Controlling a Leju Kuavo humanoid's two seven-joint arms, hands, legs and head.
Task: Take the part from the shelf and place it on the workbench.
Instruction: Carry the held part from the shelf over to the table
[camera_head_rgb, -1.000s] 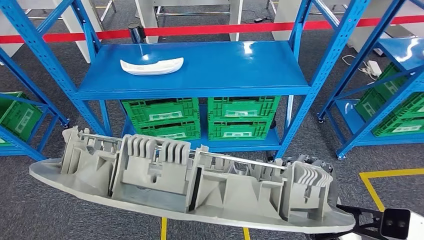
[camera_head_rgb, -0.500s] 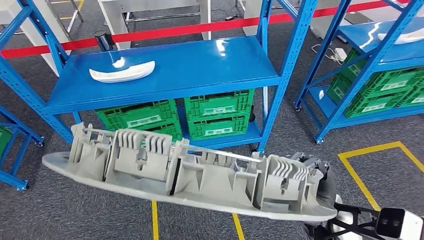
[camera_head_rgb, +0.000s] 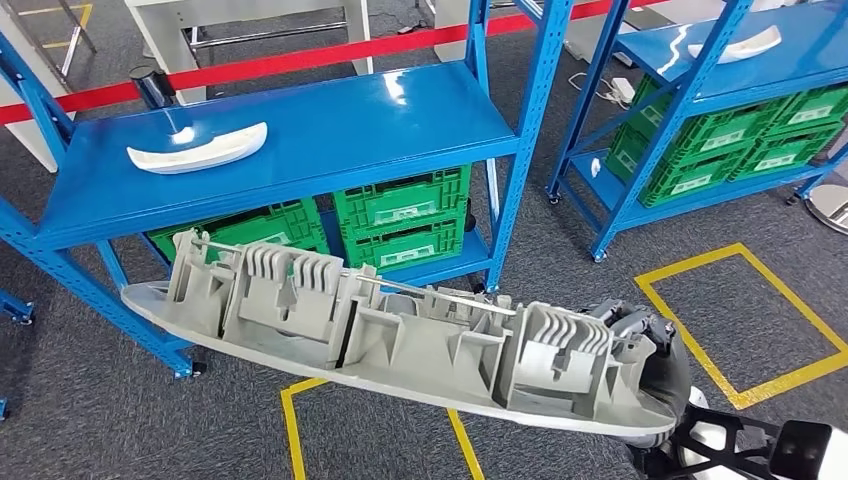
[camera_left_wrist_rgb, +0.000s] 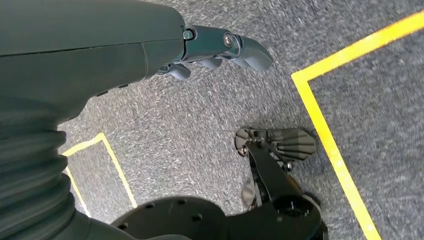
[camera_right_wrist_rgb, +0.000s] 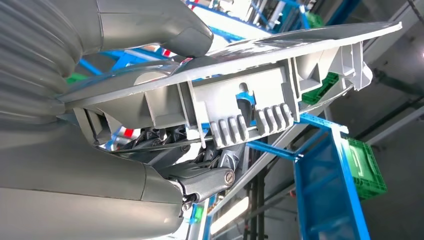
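Part (camera_head_rgb: 400, 345) lies crosswise, ribs up, in right hand (camera_head_rgb: 640, 350)

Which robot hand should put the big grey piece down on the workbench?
The right robot hand: it already holds the long grey ribbed plastic part at one end. The left robot hand hangs over the floor, holding nothing.

At your 11 o'clock a white curved part (camera_head_rgb: 197, 148) lies on the blue shelf board (camera_head_rgb: 330, 130), touching it, near the board's left end. Under that board sit green crates (camera_head_rgb: 400, 215), stacked in pairs. A red barrier tape (camera_head_rgb: 300, 60) runs behind the rack. At 1 o'clock you have a second blue rack (camera_head_rgb: 700, 70) carrying another white piece (camera_head_rgb: 735, 45) and more green bins (camera_head_rgb: 720, 140). Yellow floor lines (camera_head_rgb: 740, 330) mark the grey carpet (camera_head_rgb: 560, 270) at 3 o'clock.
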